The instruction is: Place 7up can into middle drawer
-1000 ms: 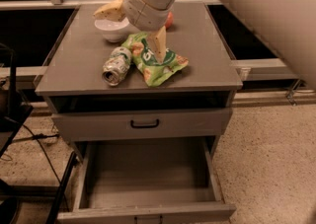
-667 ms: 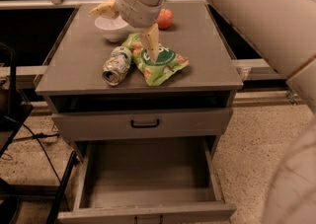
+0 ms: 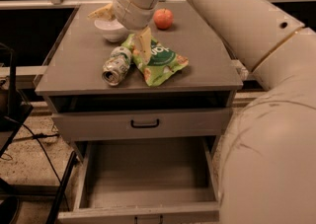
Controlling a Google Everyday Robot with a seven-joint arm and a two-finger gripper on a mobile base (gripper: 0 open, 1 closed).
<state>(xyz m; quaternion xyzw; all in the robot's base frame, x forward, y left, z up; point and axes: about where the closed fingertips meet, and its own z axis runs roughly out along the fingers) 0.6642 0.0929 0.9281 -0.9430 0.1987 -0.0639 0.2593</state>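
Note:
The 7up can (image 3: 116,65) lies on its side on the cabinet top (image 3: 207,50), silver end toward me, touching the left edge of a green crisp bag (image 3: 162,63). My gripper (image 3: 118,39) hangs just above and behind the can, open. One finger (image 3: 143,46) points down over the bag's left part, and the other reaches left over a white bowl. It holds nothing. The middle drawer (image 3: 148,171) is pulled out below, its grey floor bare.
A white bowl (image 3: 112,30) and a red-orange fruit (image 3: 163,18) stand at the back of the cabinet top. A closed drawer front with a black handle (image 3: 144,124) sits above the open drawer. My arm fills the right side of the view. Cables lie on the floor at left.
The gripper has shifted a little to the left over the can and bag, uncovering the fruit. More of the arm fills the right side. The can and bag have not moved.

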